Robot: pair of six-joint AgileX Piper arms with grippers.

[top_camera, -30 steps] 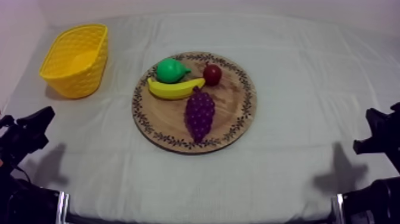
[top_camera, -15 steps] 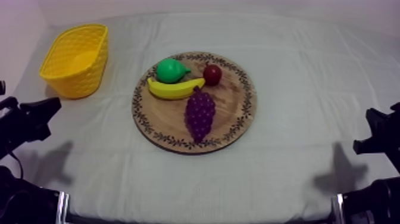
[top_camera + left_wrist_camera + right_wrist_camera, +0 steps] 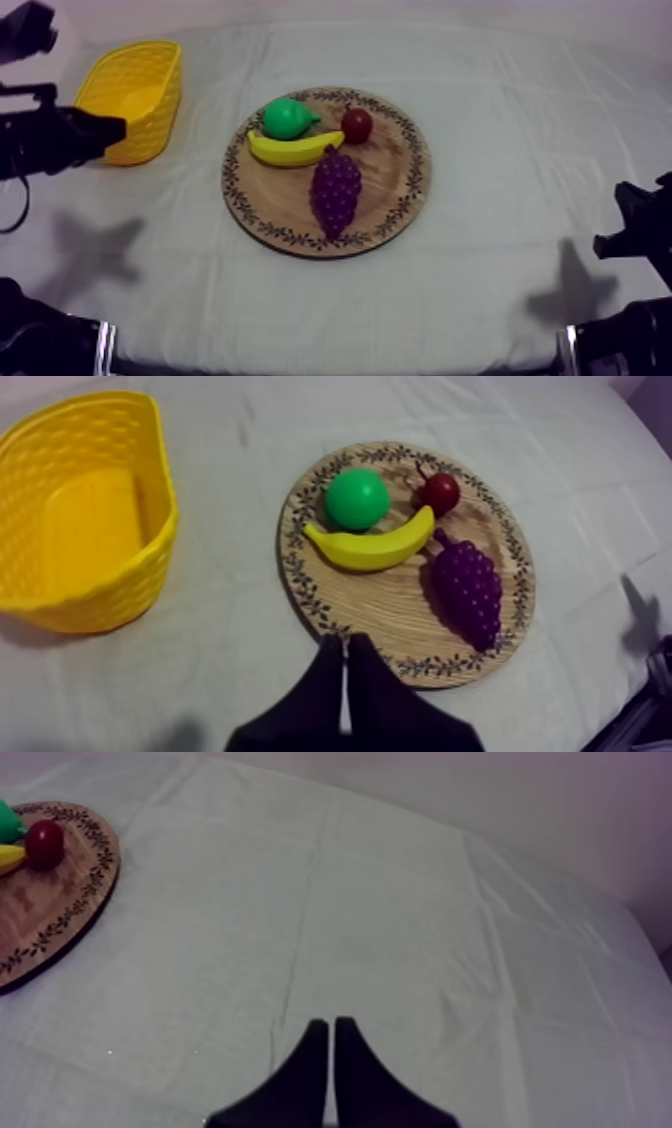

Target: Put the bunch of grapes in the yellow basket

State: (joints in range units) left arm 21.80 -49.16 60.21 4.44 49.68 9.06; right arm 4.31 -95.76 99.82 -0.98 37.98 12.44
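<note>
My left arm [image 3: 45,140] has risen beside the yellow basket [image 3: 130,95], left gripper [image 3: 345,642] pressed together, right gripper [image 3: 330,1024] likewise; left wrist view overlooks the bunch of grapes [image 3: 467,586].

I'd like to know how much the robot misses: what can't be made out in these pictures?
- Top view: the left gripper covers part of the yellow basket, at its near wall.
- Top view: the banana hides the near side of the pear.
- Right wrist view: the picture's edge cuts off most of the wooden board.
- All views: the small red fruit is too small to identify.
</note>
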